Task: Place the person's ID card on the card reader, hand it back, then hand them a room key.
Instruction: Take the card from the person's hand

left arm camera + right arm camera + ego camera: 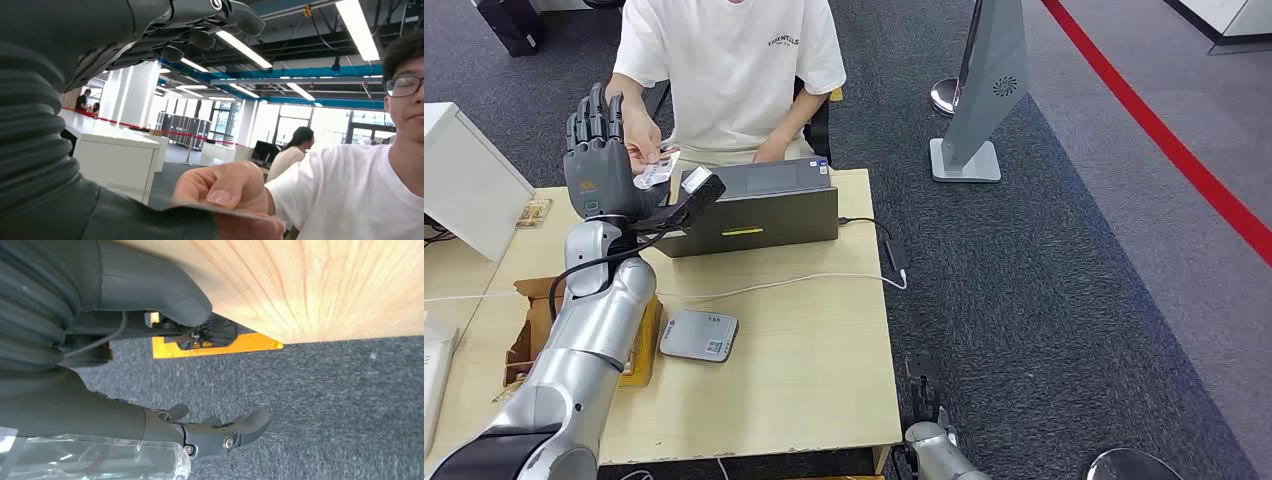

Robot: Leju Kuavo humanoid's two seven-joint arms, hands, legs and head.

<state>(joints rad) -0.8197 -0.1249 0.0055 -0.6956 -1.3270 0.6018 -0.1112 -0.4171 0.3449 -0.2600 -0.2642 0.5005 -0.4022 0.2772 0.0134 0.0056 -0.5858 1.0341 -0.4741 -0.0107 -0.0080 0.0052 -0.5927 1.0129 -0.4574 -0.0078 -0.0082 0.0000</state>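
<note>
My left hand (599, 150) is raised over the table's far side, fingers (200, 30) straight up and spread, holding nothing. A seated person in a white T-shirt (729, 60) holds out the ID card (656, 172) to it. In the left wrist view the person's hand (225, 192) pinches the card (235, 212), whose near end lies at my thumb (125, 220); the fingers stay well apart from it. The grey card reader (698, 335) lies flat on the wooden table (824, 350) beside my left forearm. My right hand (220, 435) hangs below the table edge, loosely curled around nothing.
A grey laptop-like unit (759, 205) stands between the person and the reader, with a white cable (804, 282) running across the table. An open cardboard box (524, 330) sits at the left, a white box (464, 180) behind it. A grey sign stand (984, 100) rises on the carpet.
</note>
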